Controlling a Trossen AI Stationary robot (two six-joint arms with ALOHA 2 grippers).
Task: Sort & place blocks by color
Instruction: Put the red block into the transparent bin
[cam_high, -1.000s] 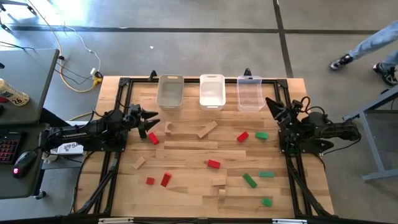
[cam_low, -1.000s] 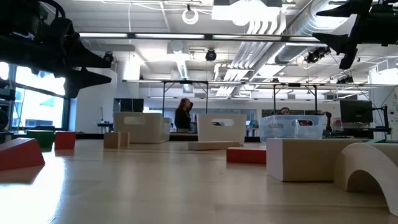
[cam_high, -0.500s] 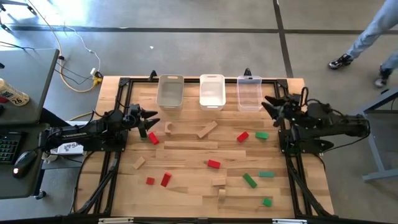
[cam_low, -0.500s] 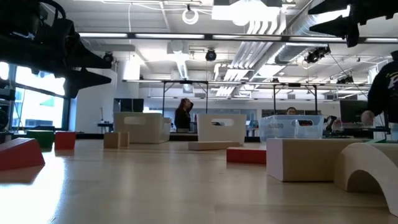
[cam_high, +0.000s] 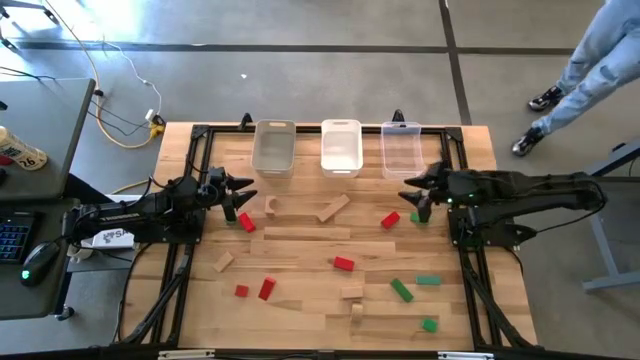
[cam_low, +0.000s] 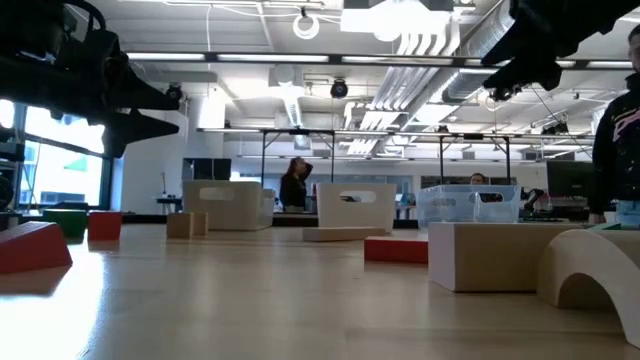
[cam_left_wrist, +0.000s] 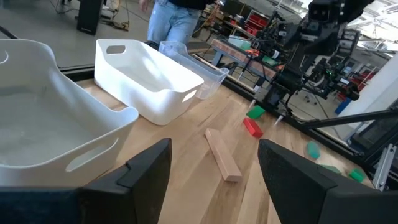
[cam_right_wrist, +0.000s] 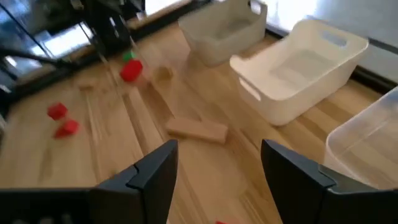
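Both jaws open, empty; right gripper (cam_high: 412, 196) has swung in from the right edge over the green block (cam_high: 421, 217), likely first pick; left gripper (cam_high: 240, 197) unmoved

White bin (cam_left_wrist: 149, 84), tan plank (cam_left_wrist: 222, 154), perhaps red block (cam_left_wrist: 252, 127)

Both grippers, left (cam_high: 244, 194) and right (cam_high: 412, 190), hover open.

Three bins (cam_high: 340, 147) line the table's far edge; five red blocks (cam_high: 344, 264), five green (cam_high: 401, 290), five tan (cam_high: 333, 208).
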